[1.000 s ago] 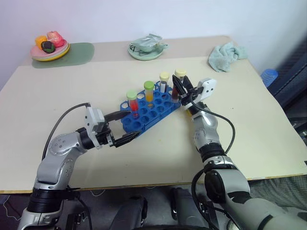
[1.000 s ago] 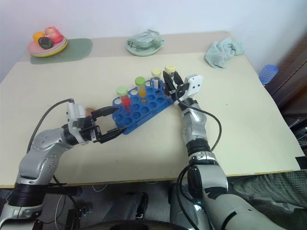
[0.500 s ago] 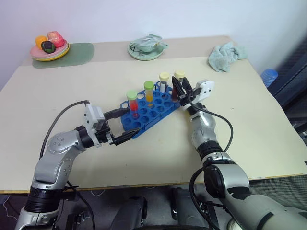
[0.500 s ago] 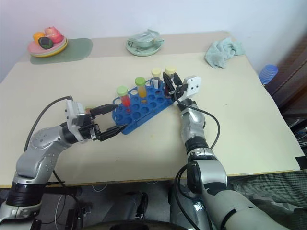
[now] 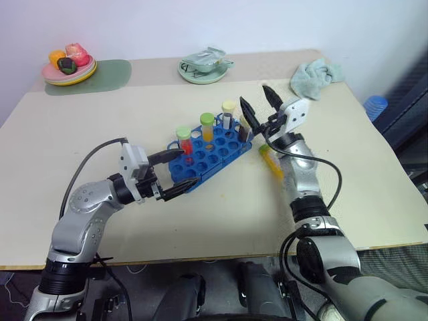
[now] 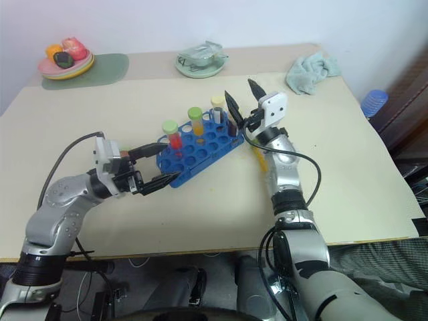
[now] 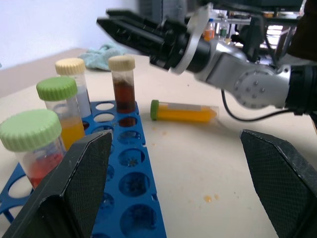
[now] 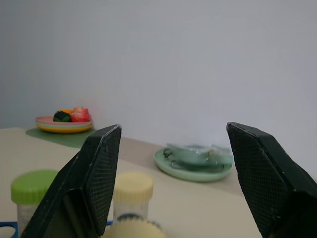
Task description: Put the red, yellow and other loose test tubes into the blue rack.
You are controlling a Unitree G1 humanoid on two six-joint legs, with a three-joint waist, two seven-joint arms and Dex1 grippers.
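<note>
The blue rack (image 5: 208, 153) lies mid-table with several capped tubes standing in it: a red one (image 5: 184, 140), an orange-yellow one (image 5: 208, 125), a clear one (image 5: 229, 112) and a dark brown one (image 7: 122, 82). One yellow tube with a green cap (image 5: 271, 160) lies loose on the table just right of the rack. My right gripper (image 5: 254, 95) hangs open above the rack's right end, over the brown tube, holding nothing. My left gripper (image 5: 186, 168) is open, one finger on each side of the rack's near left corner.
At the back left, a plate of fruit (image 5: 69, 67) sits on a green mat (image 5: 107, 75). A green dish (image 5: 204, 68) stands at the back centre and a teal cloth (image 5: 315, 78) at the back right. A blue object (image 5: 376, 106) is past the table's right edge.
My right gripper has opened, let go of the brown tube, which stays in the rack, and risen. The loose yellow tube has come into sight beside the arm. The left arm is unmoved.
</note>
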